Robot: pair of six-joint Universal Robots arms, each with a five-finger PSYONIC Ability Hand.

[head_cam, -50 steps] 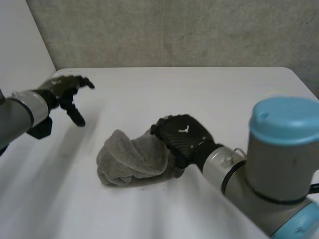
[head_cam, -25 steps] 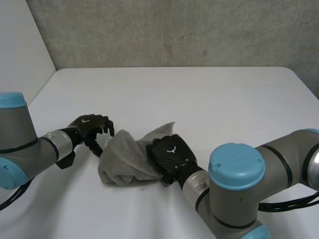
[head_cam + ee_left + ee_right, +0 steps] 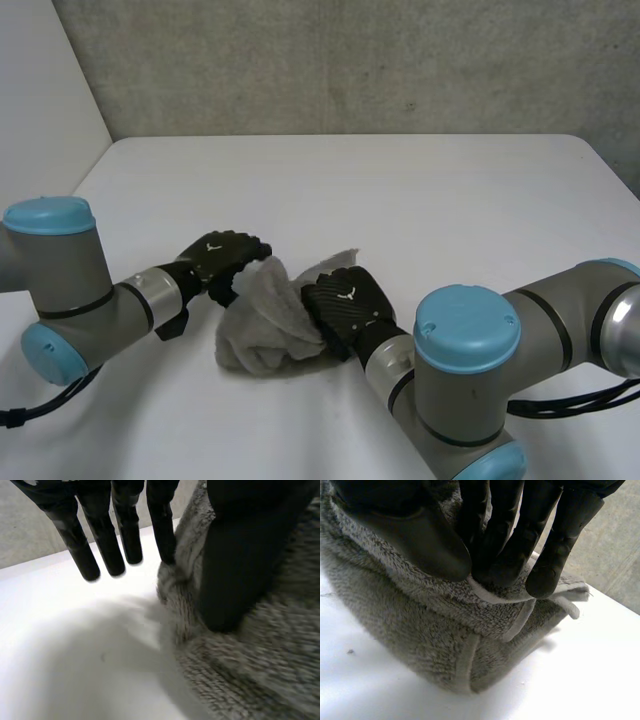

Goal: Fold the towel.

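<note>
Loosely bunched towel (image 3: 262, 330), in right robot hand (image 3: 340, 305)

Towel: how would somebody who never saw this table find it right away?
Start at the white table, toward its near edge. The towel is the bunched grey heap between the left hand and the right hand, whose fingers pinch a fold. It alone is soft and fuzzy; its neighbours are hard and black.

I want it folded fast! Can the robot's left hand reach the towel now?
Probably yes. The left hand is right against the towel, its thumb on the cloth, with nothing between. The right hand pinches the other side.
</note>
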